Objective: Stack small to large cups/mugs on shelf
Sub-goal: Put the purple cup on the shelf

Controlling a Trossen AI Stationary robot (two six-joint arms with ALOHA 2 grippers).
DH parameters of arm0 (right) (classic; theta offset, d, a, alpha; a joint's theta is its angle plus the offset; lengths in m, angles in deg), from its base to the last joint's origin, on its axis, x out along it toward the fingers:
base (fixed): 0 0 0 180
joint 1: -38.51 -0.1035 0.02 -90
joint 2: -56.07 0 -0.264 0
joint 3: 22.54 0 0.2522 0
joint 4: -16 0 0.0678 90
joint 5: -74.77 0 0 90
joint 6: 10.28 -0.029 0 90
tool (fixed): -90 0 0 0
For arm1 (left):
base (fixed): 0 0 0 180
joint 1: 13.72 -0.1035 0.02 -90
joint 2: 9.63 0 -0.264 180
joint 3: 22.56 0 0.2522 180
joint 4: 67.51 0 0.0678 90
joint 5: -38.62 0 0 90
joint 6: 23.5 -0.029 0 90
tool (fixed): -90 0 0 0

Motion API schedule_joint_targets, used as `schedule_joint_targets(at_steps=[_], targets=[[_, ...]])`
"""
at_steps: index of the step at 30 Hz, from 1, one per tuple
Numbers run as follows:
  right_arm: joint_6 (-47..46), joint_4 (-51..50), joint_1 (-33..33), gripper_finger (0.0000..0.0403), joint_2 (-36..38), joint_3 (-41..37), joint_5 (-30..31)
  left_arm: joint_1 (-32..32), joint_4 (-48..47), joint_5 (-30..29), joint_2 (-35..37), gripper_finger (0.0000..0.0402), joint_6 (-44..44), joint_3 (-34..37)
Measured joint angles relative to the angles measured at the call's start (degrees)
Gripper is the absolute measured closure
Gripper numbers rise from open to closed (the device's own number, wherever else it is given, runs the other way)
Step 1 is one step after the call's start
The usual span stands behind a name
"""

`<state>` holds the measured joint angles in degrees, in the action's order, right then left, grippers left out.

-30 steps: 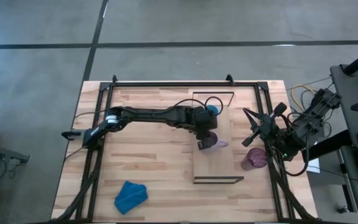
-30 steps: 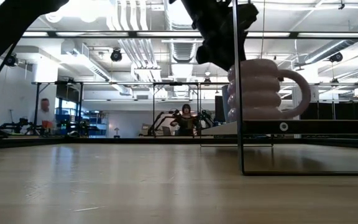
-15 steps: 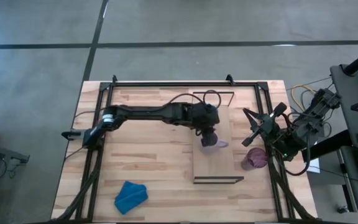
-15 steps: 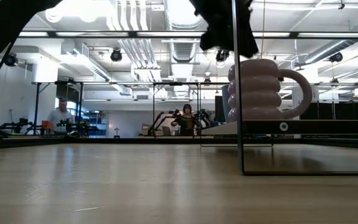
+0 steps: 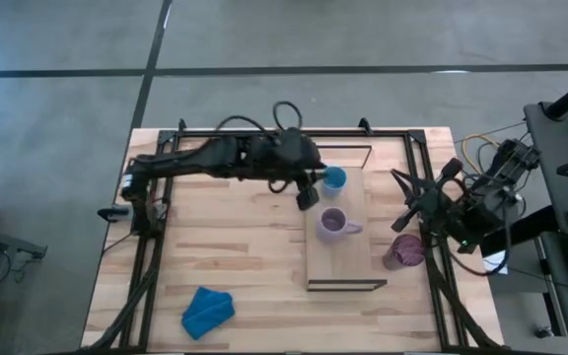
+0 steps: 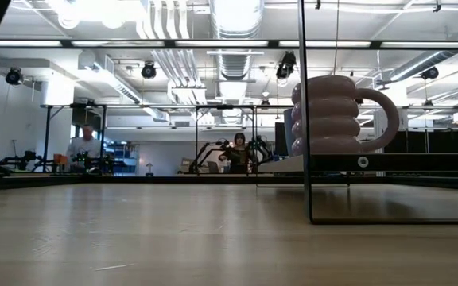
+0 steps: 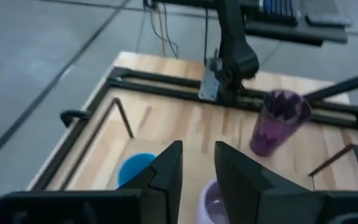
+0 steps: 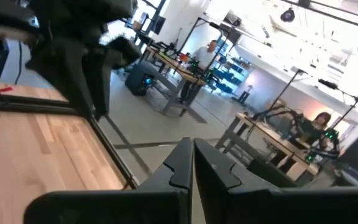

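The lilac mug (image 5: 332, 223) and blue cup (image 5: 334, 178) stand on the shelf (image 5: 348, 258), the purple cup (image 5: 403, 252) beside it on the table, while the left gripper (image 5: 308, 194) hovers with fingers apart, holding nothing, and the right gripper (image 5: 408, 200) waits with fingers together.

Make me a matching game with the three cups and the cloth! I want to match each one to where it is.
Things:
1. blue cup
2. lilac mug
3. purple cup
4. blue cloth

Places:
A. on the table, just off the shelf, beside the right arm
B. near the middle of the shelf
C. on the table's near left part, far from the shelf
D. at the shelf's far end, by the left gripper

Pairs: 1-D, 2-B, 3-A, 4-C
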<state>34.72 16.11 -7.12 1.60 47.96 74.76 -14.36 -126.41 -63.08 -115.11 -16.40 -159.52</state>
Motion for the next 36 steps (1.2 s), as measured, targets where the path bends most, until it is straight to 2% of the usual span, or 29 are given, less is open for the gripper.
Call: schedule_joint_targets(at_steps=[10,16,21,25,32,34,36], targets=[[3.4,0.0,-0.3,0.0394,4.1,7.0,0.0,-0.1,-2.2,-0.9,4.4,0.0322,-0.5,0.2],[-1.1,0.0,-0.3,0.0394,5.0,12.9,0.0,-0.2,-4.5,-0.9,4.4,0.0322,-2.5,1.3],[7.5,-0.1,-1.5,0.0394,4.4,16.4,0.0,-0.3,-7.4,-1.0,4.4,0.0322,-3.2,2.0],[9.2,-0.3,-3.0,0.0394,3.3,20.1,-0.1,-0.6,-7.9,-1.0,4.4,0.0322,-3.2,2.2],[7.3,-0.1,-11.7,0.0394,3.1,26.1,0.0,-1.3,-7.9,-1.0,4.4,0.0322,-3.3,2.4],[9.8,-0.1,-14.5,0.0394,2.6,27.5,-0.2,-1.4,-7.8,-1.0,4.4,0.0322,-3.3,2.4],[13.2,-0.2,-16.3,0.0394,1.7,29.5,-3.7,-1.4,-7.8,-1.0,4.4,0.0322,-3.3,2.4]])
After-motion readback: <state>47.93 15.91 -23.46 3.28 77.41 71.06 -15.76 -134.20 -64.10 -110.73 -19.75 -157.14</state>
